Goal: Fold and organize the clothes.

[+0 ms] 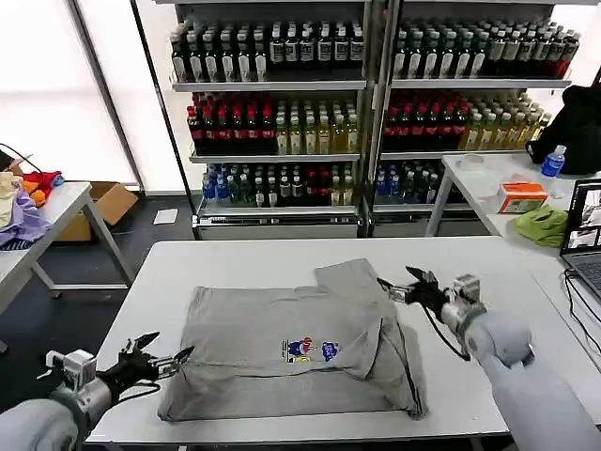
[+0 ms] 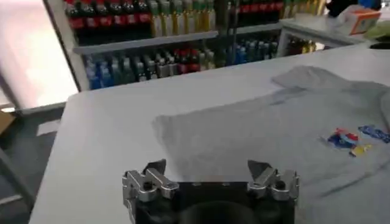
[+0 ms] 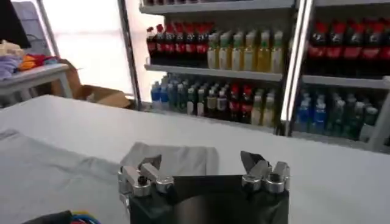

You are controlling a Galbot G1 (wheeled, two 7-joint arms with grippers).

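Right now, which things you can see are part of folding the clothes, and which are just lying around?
Job:
grey shirt with chest print, on the white table
left gripper and right gripper, both open

Lying about:
lime-green cloth
orange box
water bottle
laptop
cardboard box

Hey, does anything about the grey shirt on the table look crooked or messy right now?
Yes. The light grey cotton shirt lies unevenly: its right side is folded over in a rumpled flap, with one sleeve sticking out toward the right gripper.
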